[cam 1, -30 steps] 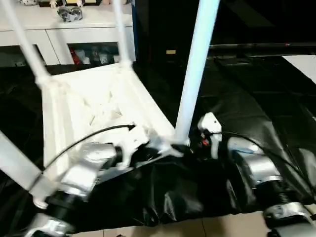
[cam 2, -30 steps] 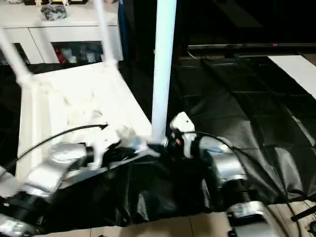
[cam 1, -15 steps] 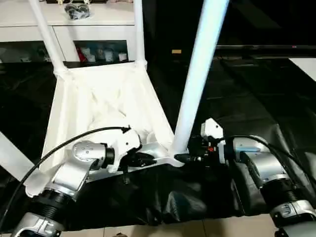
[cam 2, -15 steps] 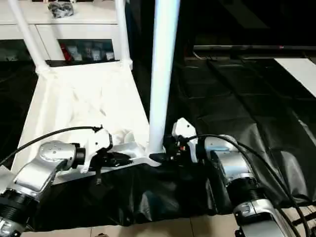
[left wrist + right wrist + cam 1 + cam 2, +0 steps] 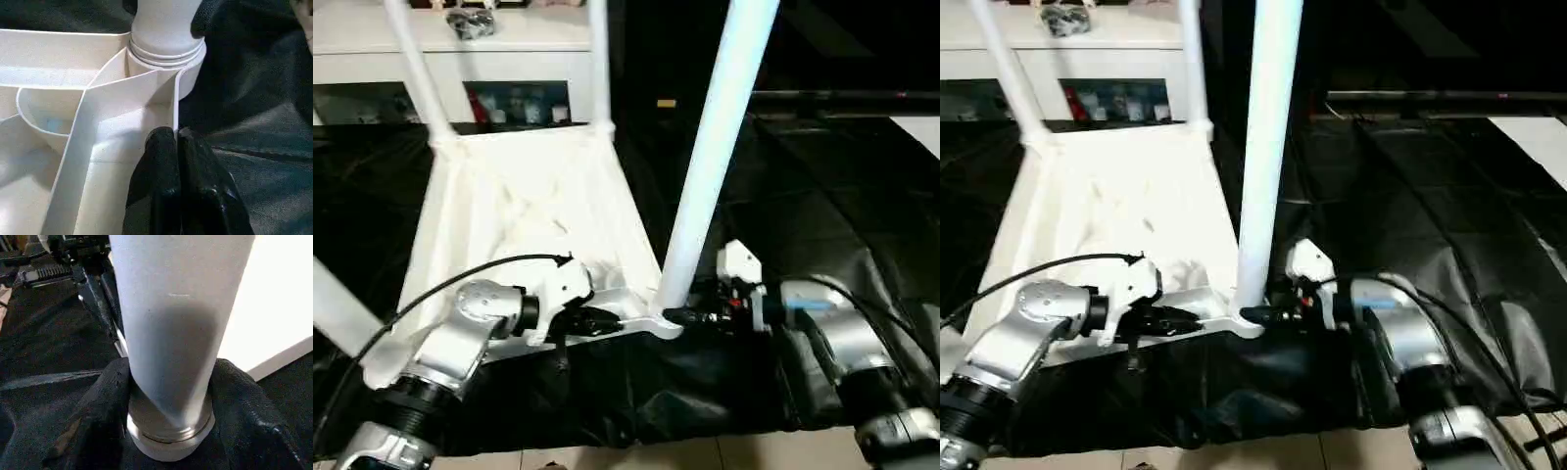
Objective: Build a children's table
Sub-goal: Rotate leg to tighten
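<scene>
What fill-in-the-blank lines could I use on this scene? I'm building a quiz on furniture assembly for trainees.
1. The tabletop lies with its ribbed underside facing ____.
2. The right claw has its two fingers on either side of the base of the nearest ____.
3. The left claw pinches the outer ____ of the tabletop near the corner socket.
4. Under the tabletop lies a ____ sheet.

Missing words: up; leg; rim; black
</scene>
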`<state>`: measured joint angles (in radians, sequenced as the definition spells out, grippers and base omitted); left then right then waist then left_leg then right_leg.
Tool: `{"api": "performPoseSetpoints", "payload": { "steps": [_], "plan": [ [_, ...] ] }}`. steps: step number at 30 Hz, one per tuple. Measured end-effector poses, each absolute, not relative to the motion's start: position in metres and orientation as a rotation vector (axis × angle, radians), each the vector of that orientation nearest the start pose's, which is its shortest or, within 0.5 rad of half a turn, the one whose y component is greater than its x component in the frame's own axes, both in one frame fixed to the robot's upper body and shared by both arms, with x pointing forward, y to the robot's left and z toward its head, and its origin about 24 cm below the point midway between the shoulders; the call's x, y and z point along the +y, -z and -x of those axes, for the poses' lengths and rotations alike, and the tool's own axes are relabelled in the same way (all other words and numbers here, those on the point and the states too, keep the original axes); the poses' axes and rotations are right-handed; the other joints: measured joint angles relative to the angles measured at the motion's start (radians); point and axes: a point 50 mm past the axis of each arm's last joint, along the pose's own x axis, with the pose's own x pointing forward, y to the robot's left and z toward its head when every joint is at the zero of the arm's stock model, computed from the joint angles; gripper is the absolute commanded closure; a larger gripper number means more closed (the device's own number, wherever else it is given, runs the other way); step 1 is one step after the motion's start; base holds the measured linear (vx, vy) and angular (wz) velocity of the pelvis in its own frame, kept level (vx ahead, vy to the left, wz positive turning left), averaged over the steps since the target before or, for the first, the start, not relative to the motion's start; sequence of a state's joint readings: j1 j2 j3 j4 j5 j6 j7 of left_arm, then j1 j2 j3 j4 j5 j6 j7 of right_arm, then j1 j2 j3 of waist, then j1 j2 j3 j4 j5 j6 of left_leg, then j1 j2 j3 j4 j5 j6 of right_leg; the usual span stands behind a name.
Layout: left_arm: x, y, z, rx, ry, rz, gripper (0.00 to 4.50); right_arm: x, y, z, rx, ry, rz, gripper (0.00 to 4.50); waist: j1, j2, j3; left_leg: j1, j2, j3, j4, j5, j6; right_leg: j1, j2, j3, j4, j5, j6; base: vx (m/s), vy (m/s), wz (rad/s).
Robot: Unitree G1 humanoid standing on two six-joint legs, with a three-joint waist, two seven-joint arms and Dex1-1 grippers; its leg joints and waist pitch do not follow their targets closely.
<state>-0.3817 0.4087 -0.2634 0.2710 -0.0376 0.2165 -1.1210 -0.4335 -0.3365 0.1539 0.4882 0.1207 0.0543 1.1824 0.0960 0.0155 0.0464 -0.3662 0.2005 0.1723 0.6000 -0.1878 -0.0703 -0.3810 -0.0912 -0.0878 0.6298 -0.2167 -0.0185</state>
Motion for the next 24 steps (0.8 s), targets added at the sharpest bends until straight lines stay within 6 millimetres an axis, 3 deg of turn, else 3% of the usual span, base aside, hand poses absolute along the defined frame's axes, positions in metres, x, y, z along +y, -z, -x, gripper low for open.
{"api": "performPoseSetpoints", "payload": {
  "steps": [4, 6, 10, 15, 18, 22, 24],
  "plan": [
    [0.13, -0.044, -0.291, 0.382, 1.141, -0.349, 4.5, -0.131, -0.035, -0.306, 0.251, -1.052, 0.108, 2.44, -0.02, -0.001, 0.0, 0.004, 0.0, 0.0, -0.001, 0.0, 0.0, 0.001, 0.0, 0.001, 0.0, 0.001, 0.004, 0.0, 0.0, 0.0],
    [0.122, -0.042, -0.3, 0.374, 1.028, -0.337, 4.5, -0.114, -0.031, -0.317, 0.233, -0.859, 0.045, 2.45, -0.045, -0.006, 0.003, 0.007, 0.0, 0.0, -0.002, 0.0, -0.001, -0.001, 0.0, 0.001, 0.0, 0.002, 0.005, 0.0, 0.0, 0.0],
    [0.105, -0.041, -0.305, 0.361, 0.943, -0.314, 4.5, -0.103, -0.031, -0.327, 0.227, -0.682, 0.023, 2.46, -0.068, -0.013, 0.005, 0.006, 0.0, -0.003, -0.004, 0.0, -0.001, -0.002, 0.0, -0.004, -0.006, 0.002, 0.005, 0.0, 0.0, 0.0],
    [0.102, -0.043, -0.307, 0.351, 0.895, -0.318, 4.5, -0.09, -0.033, -0.331, 0.202, -0.606, 0.015, 2.46, -0.068, -0.014, 0.004, 0.002, 0.0, -0.003, -0.005, 0.0, -0.001, -0.004, 0.0, -0.003, -0.007, 0.01, 0.006, 0.0, 0.0, 0.0],
    [0.103, -0.045, -0.307, 0.342, 0.897, -0.324, 4.5, -0.089, -0.035, -0.331, 0.185, -0.611, 0.013, 1.76, -0.064, -0.013, 0.004, 0.0, 0.0, -0.002, -0.009, 0.0, -0.001, -0.006, 0.0, -0.003, -0.009, 0.012, 0.003, 0.0, 0.0, 0.0],
    [0.107, -0.048, -0.306, 0.334, 0.911, -0.337, 4.5, -0.089, -0.037, -0.33, 0.172, -0.65, -0.019, 1.68, -0.065, -0.01, 0.004, -0.001, 0.002, -0.002, -0.01, 0.001, -0.002, -0.011, 0.001, -0.003, -0.01, 0.011, 0.003, 0.0, 0.0, 0.0],
    [0.113, -0.05, -0.305, 0.334, 0.937, -0.35, 4.5, -0.094, -0.038, -0.328, 0.171, -0.7, -0.022, 1.36, -0.064, -0.009, 0.004, -0.003, 0.002, -0.001, -0.01, 0.001, -0.002, -0.015, 0.002, -0.003, -0.01, 0.012, 0.003, 0.0, 0.0, 0.0]
  ]
}}
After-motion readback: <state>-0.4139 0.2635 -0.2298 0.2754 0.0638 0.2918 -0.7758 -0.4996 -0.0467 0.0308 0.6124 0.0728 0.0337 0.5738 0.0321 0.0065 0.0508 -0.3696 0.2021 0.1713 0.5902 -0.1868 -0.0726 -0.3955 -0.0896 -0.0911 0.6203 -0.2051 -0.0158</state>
